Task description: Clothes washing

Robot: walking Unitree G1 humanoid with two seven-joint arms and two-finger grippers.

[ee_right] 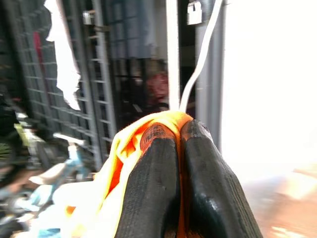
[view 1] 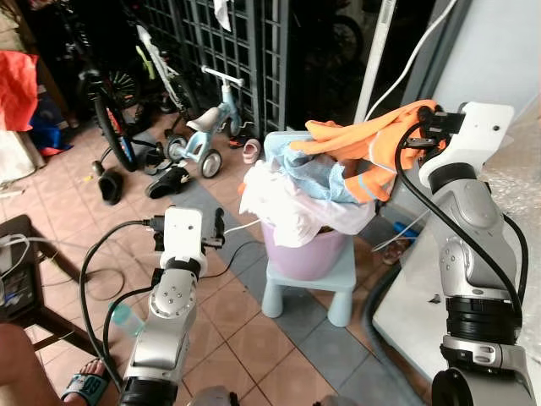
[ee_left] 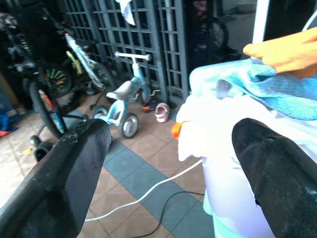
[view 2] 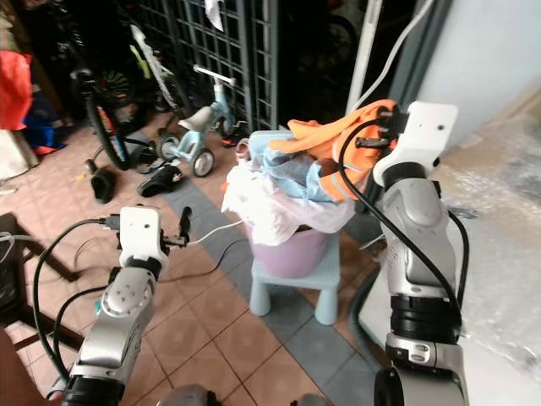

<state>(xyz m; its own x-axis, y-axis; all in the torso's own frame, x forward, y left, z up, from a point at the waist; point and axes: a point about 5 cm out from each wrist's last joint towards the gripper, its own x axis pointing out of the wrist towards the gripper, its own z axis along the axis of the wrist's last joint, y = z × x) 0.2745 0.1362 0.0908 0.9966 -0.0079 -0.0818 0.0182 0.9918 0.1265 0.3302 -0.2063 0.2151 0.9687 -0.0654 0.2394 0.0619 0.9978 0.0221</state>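
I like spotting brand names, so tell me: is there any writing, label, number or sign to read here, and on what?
None can be read.
The bicycle frame carries coloured patches too blurred to read as letters.
The orange garment held by the right gripper, the pink laundry basket and the robot's arms show no lettering.

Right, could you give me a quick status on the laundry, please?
Right gripper shut on orange garment, lifted over purple basket. Left gripper open, beside basket. Nothing blocking.

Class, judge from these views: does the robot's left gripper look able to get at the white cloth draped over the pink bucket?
Probably yes. The left gripper is open and faces the white cloth on the pink bucket, with nothing between them.
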